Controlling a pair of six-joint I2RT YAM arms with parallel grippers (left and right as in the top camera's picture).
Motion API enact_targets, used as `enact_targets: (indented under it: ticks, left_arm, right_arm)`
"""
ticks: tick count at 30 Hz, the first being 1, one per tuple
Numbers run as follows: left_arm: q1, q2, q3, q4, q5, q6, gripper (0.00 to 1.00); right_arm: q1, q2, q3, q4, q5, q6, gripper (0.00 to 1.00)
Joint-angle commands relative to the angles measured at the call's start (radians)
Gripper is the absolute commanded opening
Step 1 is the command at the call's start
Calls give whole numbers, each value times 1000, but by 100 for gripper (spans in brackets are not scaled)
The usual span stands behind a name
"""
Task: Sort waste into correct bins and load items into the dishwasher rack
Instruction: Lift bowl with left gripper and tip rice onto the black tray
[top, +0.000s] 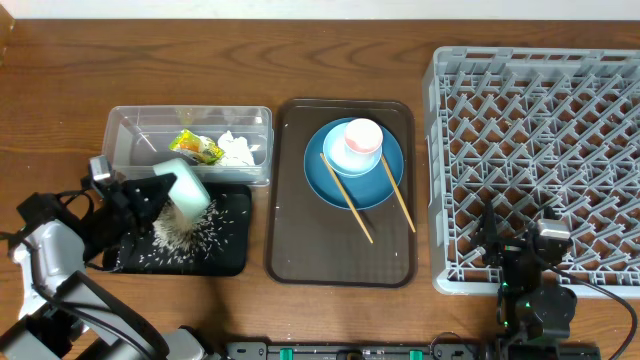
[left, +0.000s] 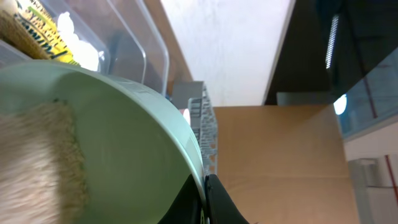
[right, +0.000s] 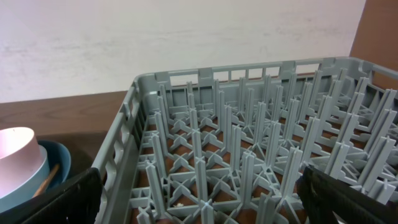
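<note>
The left claw (left: 204, 202) is pinched shut on the rim of the pale green bowl (top: 188, 190). It holds the bowl tipped on its side over the shallow black tray (top: 235, 262), where loose rice grains (top: 190, 238) lie scattered beneath it. From where I stand, this looks like the emptying step, partway through.

Just behind the black tray, the clear tub (top: 135, 130) already holds the yellow-green wrapper (top: 196, 147) and the crumpled white tissue (top: 238, 150). That part of the sorting looks done.

Further along the bench (top: 60, 80), the brown tray (top: 290, 250) carries the blue plate (top: 330, 185). The light blue bowl (top: 340, 163) sits on the plate with the pink cup (top: 362, 135) nested in it, and the two chopsticks (top: 345, 195) lie slanted across the plate. None of these is loaded yet, and I see no dishes in the grey dishwasher rack (top: 540, 130).

The right claw (right: 202, 205) hangs at the rack's near edge, its fingers spread wide and gripping nothing.

I can't tell how much rice is left in the bowl. The left wrist view shows only a blurred pale mass inside it. The left claw's fingers are just slivers there, and from overhead they are lost against the dark tray. The rack's right side runs out of the overhead picture.
</note>
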Motion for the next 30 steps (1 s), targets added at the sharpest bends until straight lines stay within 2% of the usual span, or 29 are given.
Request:
enact_targets:
  ticks: [1, 12, 17, 21, 23, 26, 30]
  left_arm:
    - [34, -1, 22, -11, 71, 17, 6]
    - [87, -2, 22, -168, 71, 40, 6]
    - [87, -2, 22, -171, 71, 50, 6]
    - [87, -4, 22, -200, 71, 122, 8]
    - [87, -3, 22, -192, 71, 101, 8]
    - [67, -6, 22, -301, 71, 113, 10]
    - [61, -9, 22, -225, 71, 130, 14]
  right_arm:
    - [-10, -1, -2, -3, 4, 7, 99]
    - [-10, -1, -2, -3, 4, 7, 99]
    - [-10, -1, -2, -3, 4, 7, 99]
    - [-10, -1, -2, -3, 4, 7, 99]
    - [-10, -1, -2, -3, 3, 7, 99]
    - [-10, -1, -2, -3, 4, 7, 99]
    - [-10, -1, -2, -3, 3, 7, 99]
